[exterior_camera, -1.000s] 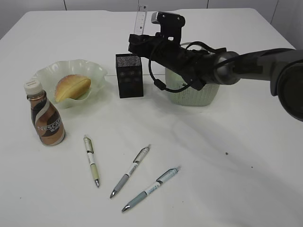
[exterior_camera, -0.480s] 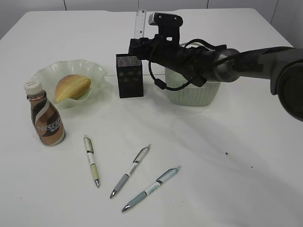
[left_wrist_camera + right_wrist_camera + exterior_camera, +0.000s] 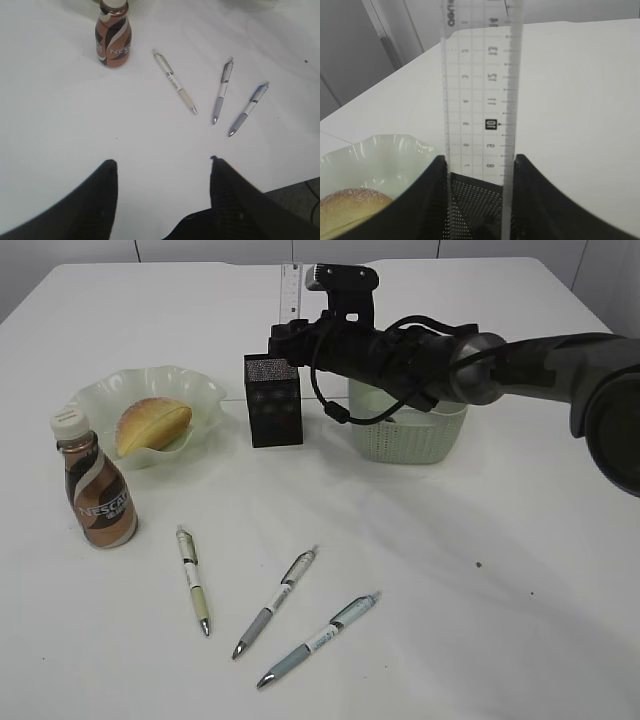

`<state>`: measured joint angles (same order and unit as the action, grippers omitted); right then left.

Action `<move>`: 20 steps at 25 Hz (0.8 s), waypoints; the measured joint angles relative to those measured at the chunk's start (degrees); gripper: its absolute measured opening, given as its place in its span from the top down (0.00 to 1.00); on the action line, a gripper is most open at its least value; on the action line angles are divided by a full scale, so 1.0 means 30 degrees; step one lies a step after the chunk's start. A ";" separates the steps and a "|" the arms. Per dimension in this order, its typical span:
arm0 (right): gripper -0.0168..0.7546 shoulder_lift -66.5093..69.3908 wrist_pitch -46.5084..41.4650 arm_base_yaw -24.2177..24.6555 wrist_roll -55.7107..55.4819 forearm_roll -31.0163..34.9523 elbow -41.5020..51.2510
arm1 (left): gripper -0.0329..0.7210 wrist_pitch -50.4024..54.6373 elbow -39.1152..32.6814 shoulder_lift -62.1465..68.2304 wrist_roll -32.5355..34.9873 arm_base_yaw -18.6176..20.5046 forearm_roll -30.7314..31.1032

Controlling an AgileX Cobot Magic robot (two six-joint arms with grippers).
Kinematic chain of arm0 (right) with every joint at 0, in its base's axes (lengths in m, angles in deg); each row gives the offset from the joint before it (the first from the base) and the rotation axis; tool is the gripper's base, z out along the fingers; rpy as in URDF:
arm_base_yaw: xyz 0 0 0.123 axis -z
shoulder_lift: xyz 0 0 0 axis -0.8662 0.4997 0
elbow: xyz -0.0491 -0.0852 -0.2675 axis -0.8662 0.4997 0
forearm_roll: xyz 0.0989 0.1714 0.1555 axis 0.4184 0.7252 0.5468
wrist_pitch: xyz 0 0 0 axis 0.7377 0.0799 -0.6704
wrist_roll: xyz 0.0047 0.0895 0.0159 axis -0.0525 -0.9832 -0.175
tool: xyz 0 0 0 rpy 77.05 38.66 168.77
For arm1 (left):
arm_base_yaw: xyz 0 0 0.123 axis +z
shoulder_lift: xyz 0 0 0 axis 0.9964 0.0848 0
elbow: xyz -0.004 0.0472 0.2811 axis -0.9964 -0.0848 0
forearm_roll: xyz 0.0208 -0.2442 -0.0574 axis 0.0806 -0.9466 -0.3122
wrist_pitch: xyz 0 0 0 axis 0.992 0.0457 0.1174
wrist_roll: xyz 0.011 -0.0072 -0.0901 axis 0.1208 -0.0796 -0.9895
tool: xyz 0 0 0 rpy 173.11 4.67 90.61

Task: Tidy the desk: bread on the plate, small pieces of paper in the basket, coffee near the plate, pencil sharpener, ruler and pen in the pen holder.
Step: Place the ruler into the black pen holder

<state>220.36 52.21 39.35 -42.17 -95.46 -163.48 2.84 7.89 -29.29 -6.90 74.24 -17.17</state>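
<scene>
Exterior view: we see the right gripper reaching across the desk, clamped on the clear ruler, which stands upright directly above the black pen holder. Whether its lower end is already inside the holder we cannot tell here. The bread lies on the pale green plate; the Nescafe coffee bottle stands just in front of that plate. The sage-green basket sits behind the arm. Three pens lie loose on the near desk.

Left wrist view: the left gripper hovers with fingers spread, empty, above bare desk. It adds the bottle and pens from above.

Right wrist view: only here do we see the ruler pinched edge to edge between both fingers, with the holder's mesh rim just below and the plate with bread at left.
</scene>
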 joint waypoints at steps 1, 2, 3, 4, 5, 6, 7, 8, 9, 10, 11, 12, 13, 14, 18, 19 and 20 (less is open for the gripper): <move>0.59 0.0000 -0.0048 0.0000 -0.0275 -0.0331 -0.0029 | 0.38 0.0000 0.0000 0.0000 0.0000 0.0000 0.0000; 0.59 0.0000 -0.0123 0.0000 -0.0610 -0.0698 -0.0029 | 0.38 -0.0031 0.0000 0.0000 0.0000 0.0000 0.0000; 0.59 0.0000 -0.0173 0.0000 -0.0866 -0.1005 -0.0029 | 0.38 -0.0031 0.0000 0.0000 0.0000 0.0000 0.0000; 0.59 0.0000 -0.0263 0.0000 -0.1088 -0.1408 -0.0029 | 0.38 -0.0074 0.0000 0.0000 0.0000 0.0000 0.0000; 0.58 0.0000 -0.0339 0.0000 -0.1328 -0.1829 -0.0029 | 0.38 -0.0139 0.0000 0.0000 0.0000 0.0000 0.0000; 0.58 0.0000 -0.0337 0.0000 -0.1594 -0.2192 -0.0029 | 0.38 -0.0149 0.0000 0.0000 0.0000 0.0000 0.0000; 0.56 0.0000 -0.0337 0.0000 -0.1823 -0.2594 -0.0029 | 0.38 -0.0149 0.0000 0.0000 0.0000 0.0000 0.0000; 0.54 0.0000 -0.0346 0.0000 -0.1998 -0.2922 -0.0029 | 0.38 -0.0149 0.0000 0.0000 0.0000 0.0000 0.0000; 0.52 0.0000 -0.0346 0.0000 -0.2141 -0.3152 -0.0029 | 0.38 -0.0149 0.0000 0.0000 0.0000 0.0000 0.0000; 0.51 0.0000 -0.0346 0.0000 -0.2230 -0.3281 -0.0029 | 0.38 -0.0149 0.0000 0.0000 0.0000 0.0000 0.0000; 0.49 0.0000 -0.0346 0.0000 -0.2321 -0.3517 -0.0029 | 0.38 -0.0149 0.0000 0.0000 0.0000 0.0000 0.0000; 0.49 0.0000 -0.0346 0.0000 -0.2416 -0.3661 -0.0029 | 0.38 -0.0149 0.0000 0.0000 0.0000 0.0000 0.0000; 0.48 0.0000 -0.0346 0.0000 -0.2483 -0.3747 -0.0029 | 0.38 -0.0149 0.0000 0.0000 0.0000 0.0000 0.0000; 0.48 0.0000 -0.0346 0.0000 -0.2498 -0.3837 -0.0029 | 0.38 -0.0149 0.0000 0.0000 0.0000 0.0000 0.0000; 0.48 0.0000 -0.0346 0.0000 -0.2542 -0.4193 -0.0100 | 0.38 -0.0149 0.0000 0.0000 0.0000 0.0000 0.0000; 0.48 0.0000 -0.0346 0.0000 -0.2587 -0.4543 -0.0195 | 0.38 -0.0149 0.0000 0.0000 0.0000 0.0000 0.0000; 0.48 0.0000 -0.0346 0.0000 -0.2709 -0.4931 -0.0309 | 0.38 -0.0149 0.0000 0.0000 0.0000 0.0000 0.0000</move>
<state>220.36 51.17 39.35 -50.29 -110.25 -164.40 2.40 7.89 -29.29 -6.90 74.24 -17.17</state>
